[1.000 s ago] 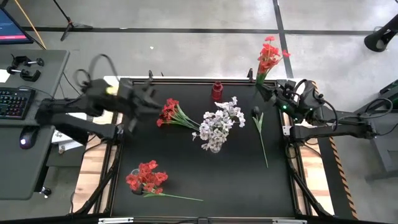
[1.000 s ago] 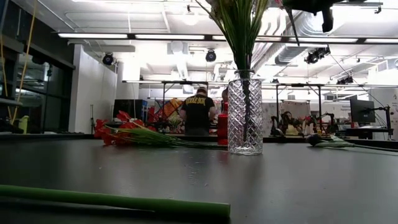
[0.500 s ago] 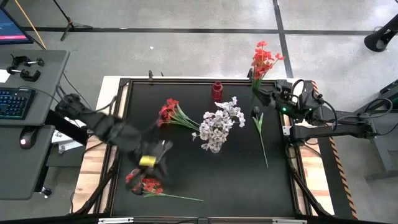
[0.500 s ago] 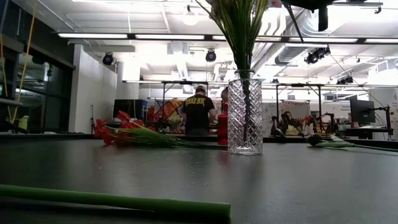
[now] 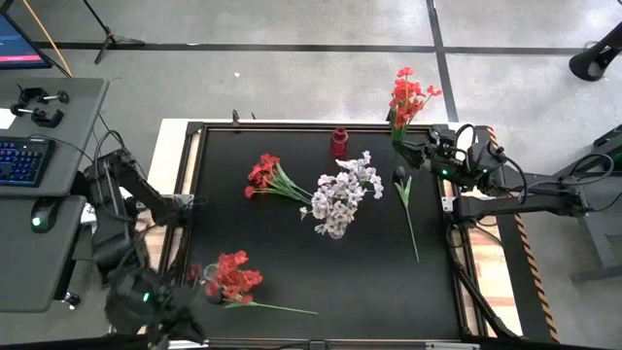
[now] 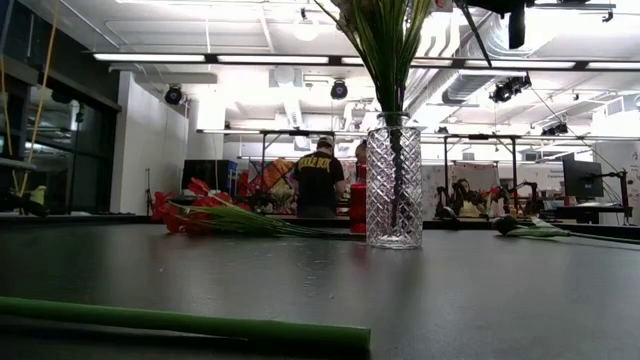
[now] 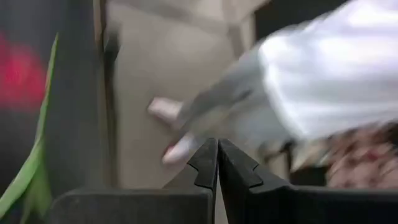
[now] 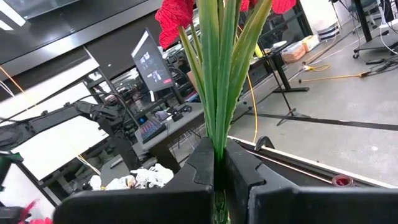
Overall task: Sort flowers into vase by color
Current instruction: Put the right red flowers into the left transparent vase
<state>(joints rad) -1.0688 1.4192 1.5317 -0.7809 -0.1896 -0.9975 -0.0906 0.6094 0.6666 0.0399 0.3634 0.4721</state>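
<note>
My right gripper (image 5: pixel 406 139) is at the table's far right corner, shut on a bunch of red flowers (image 5: pixel 412 92). Those stems (image 8: pixel 217 93) rise between its fingers. A glass vase (image 6: pixel 393 188) of white flowers (image 5: pixel 340 194) stands mid-table. More red flowers (image 5: pixel 262 175) lie left of the vase. A third red cluster (image 5: pixel 230 278) lies near the front left. A dark bloom on a long stem (image 5: pixel 403 194) lies right of the vase. My left gripper (image 7: pixel 217 163) is shut and holds nothing, its arm (image 5: pixel 146 301) off the near left corner. My right gripper pinches the bundle of green stems (image 8: pixel 217 146) between its two fingers, well below the blooms. The fingers come at the stems level and lie across them. The flowers stand up above the fingers, blooms on top, lifted clear of the table.
A small red bottle (image 5: pixel 338 142) stands at the table's far edge. A long green stem (image 6: pixel 180 322) lies close to the low camera. A side desk with a keyboard (image 5: pixel 24 160) is to the left. In the room behind, a person (image 6: pixel 317 185) stands with back turned.
My left arm has swung fast from the table's far left, by the red flowers there, to beyond the near left corner, turning as it went. The red flowers in my right gripper have tipped a little toward the table's left.
</note>
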